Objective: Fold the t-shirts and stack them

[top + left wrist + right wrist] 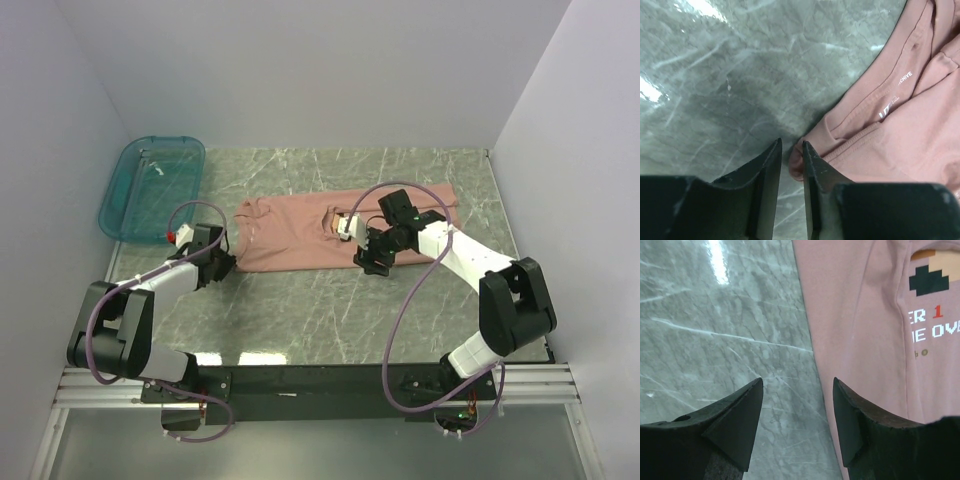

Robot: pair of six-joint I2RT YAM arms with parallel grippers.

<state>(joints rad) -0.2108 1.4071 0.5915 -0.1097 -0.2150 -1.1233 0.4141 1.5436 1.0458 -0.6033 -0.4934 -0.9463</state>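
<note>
One dusty-pink t-shirt (290, 240) lies spread across the marble table (330, 310), its pixel print and white text (935, 322) showing in the right wrist view. My left gripper (224, 264) sits low at the shirt's near-left corner. Its jaws are drawn close together on a bunched bit of the hem (796, 162), with a sliver of table showing beside the cloth. My right gripper (372, 260) hovers open over the shirt's near edge (812, 355), one finger above bare marble and the other above the cloth, with nothing held.
A teal translucent tray (152, 185) stands at the back left against the wall. White walls close in the table on the left, back and right. The arms' black base rail (320, 380) runs along the near edge.
</note>
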